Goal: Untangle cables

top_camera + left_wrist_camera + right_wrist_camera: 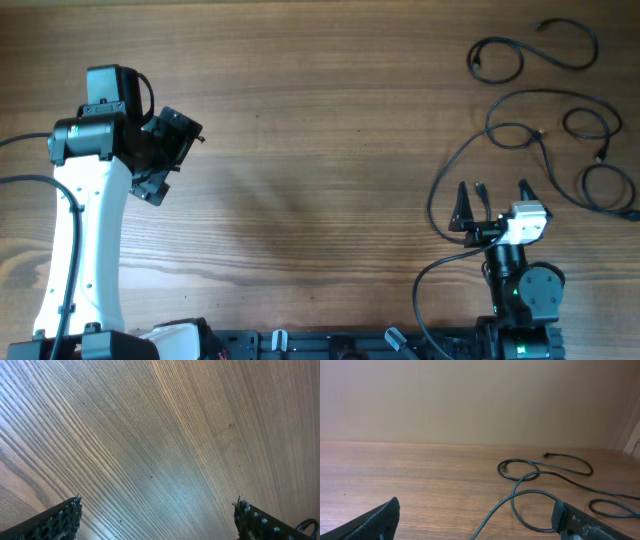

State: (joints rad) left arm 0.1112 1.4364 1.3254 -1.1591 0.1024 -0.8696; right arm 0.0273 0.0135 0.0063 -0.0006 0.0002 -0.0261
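Note:
The cables lie as loose black loops at the right of the table. One cord [530,52] curls alone at the far right corner. Nearer lies a longer cord [545,135] with several loops, and one strand of it [432,200] sweeps down past my right gripper [493,200]. That gripper stands open just in front of the loops. In the right wrist view a strand [520,496] runs across the wood between the open gripper [477,507] fingers, touching neither. My left gripper [172,155] is far off at the left, open over bare wood [158,504], with no cable near it.
A black wire [420,285] curves from the right gripper's wrist down to the front edge. The white left arm [85,230] stretches up the left side. A beige wall [470,400] rises behind the table's far edge.

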